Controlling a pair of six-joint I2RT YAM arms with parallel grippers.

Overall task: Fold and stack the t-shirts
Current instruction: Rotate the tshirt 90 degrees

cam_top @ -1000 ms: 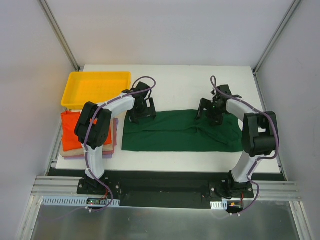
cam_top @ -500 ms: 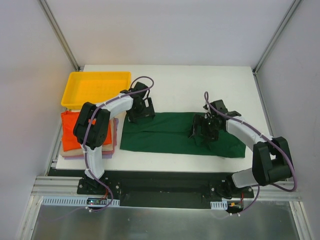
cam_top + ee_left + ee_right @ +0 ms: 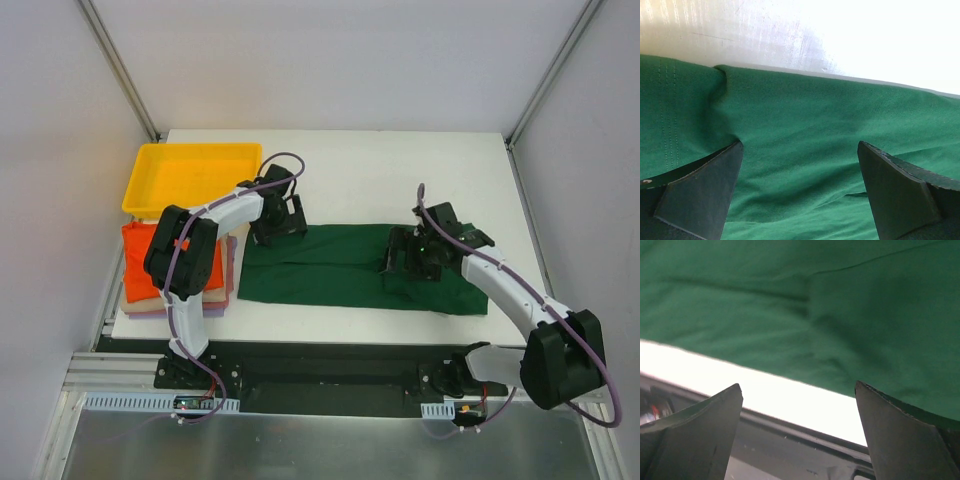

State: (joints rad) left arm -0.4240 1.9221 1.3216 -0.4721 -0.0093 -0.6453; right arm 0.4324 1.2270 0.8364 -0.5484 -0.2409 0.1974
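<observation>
Item: dark green t-shirt (image 3: 330,270), plain soft knit, lying as a long narrow band across the middle of the white bench (image 3: 400,170), doubled lengthwise, its near edge running close to the bench's front edge. Step in hand, as judged: the lengthwise fold is looking finished and the crosswise folding is coming due, turning the band into a packet fit for stacking. Left gripper (image 3: 278,228) is hovering at the band's far left corner, jaws standing apart and holding nothing, with a double-stitched hem and a small pucker of cloth showing beside its left finger. Right gripper (image 3: 408,260) is hanging over the right-hand part of the band, jaws likewise apart and gripping nothing, the cloth's near edge and a strip of bare bench lying beneath. Next move, as judged: each gripper is needing to pinch through both layers at an end or corner, then lift and carry it over without dragging the limp fabric askew. Surface is showing shallow creases and one overlapped fold line. Companion items: orange shirt (image 3: 138,262), folded flat, is topping a beige layer (image 3: 150,300) and a pale pink-lilac layer (image 3: 228,270) at the bench's left edge, just in front of a rigid yellow tray (image 3: 135,185) with raised rim.
</observation>
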